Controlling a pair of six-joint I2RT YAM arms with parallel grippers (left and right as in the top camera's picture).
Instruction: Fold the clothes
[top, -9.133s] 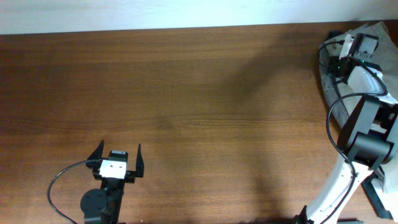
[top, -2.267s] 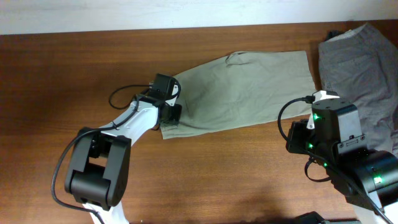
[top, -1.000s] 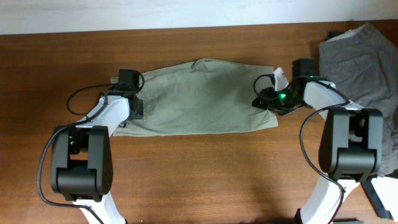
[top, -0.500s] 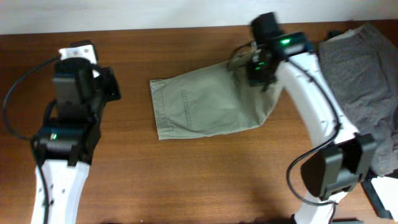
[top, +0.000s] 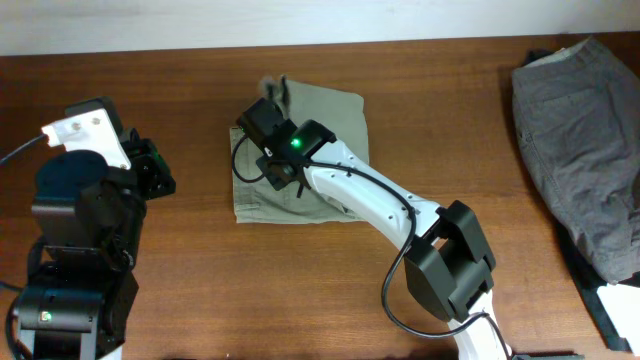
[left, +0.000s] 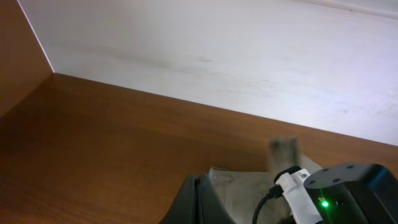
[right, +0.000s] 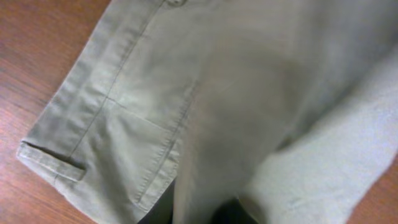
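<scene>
Olive-green trousers (top: 335, 115) lie doubled over on the wooden table (top: 450, 120), left of centre. My right gripper (top: 264, 122) hovers over their left end, and a blurred tip of cloth (top: 275, 86) sticks up beside it. The right wrist view shows a strip of the olive fabric (right: 211, 137) running down between the dark fingers (right: 166, 211) of the right gripper (right: 199, 208), which is shut on it. A waistband with a belt loop (right: 50, 160) lies below. My left gripper (top: 157, 172) is held off to the left, clear of the cloth, with jaws pressed together (left: 200, 199).
A grey garment (top: 575, 140) is heaped at the table's right edge. A white wall (left: 217, 50) borders the far side. The right arm's body (left: 348, 193) with a green light shows in the left wrist view.
My right gripper has swept leftward across the olive trousers, carrying their right end over onto the left half. The left arm has stayed at the left side.
</scene>
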